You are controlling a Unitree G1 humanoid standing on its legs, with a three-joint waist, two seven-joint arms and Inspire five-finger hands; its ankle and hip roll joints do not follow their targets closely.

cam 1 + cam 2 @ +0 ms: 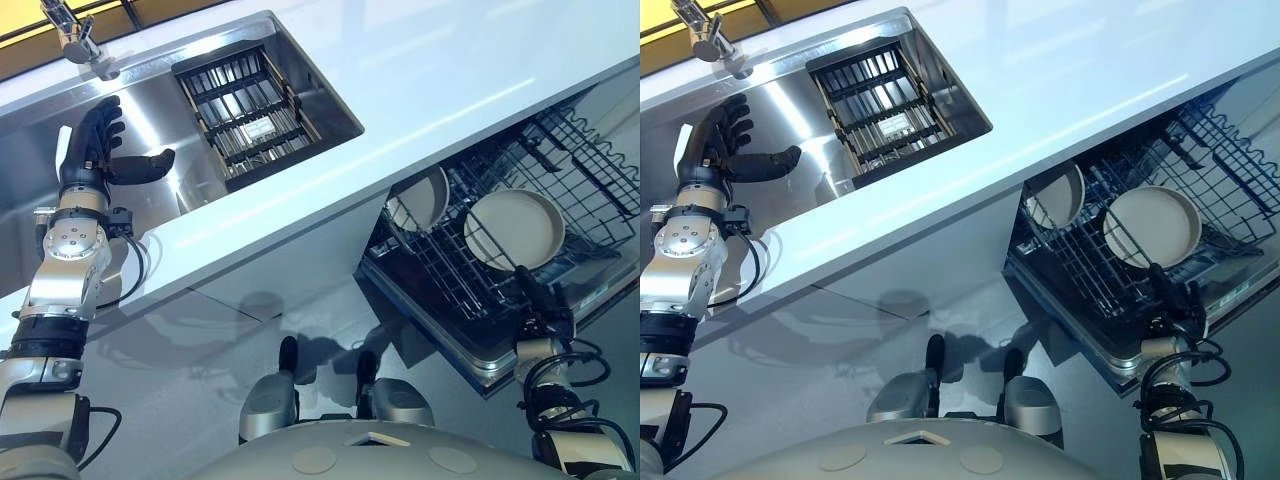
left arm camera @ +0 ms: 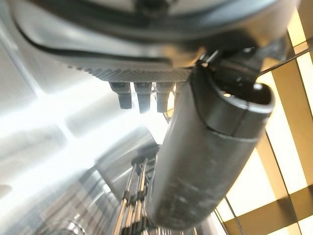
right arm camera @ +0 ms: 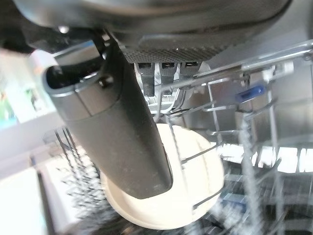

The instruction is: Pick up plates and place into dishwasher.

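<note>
2 plates stood on edge in the dishwasher rack: larger plate mid-rack, smaller plate at the rack's left end. right hand sat at the rack's front edge just below the larger plate, fingers straight, gripping nothing. left hand was well left of the rack over the sink, fingers spread, empty.

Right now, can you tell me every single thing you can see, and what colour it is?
plates: two, cream, standing in the dishwasher rack
dishwasher rack: one, dark wire, pulled out under the counter
counter: one, white, across the middle
sink: one, shiny steel, set in the counter
drain rack: one, black, inside the sink
tap: one, silver, at the sink's far edge
left hand: one, dark, open above the sink
right hand: one, dark, open at the dishwasher rack's front, by the bigger plate
</note>
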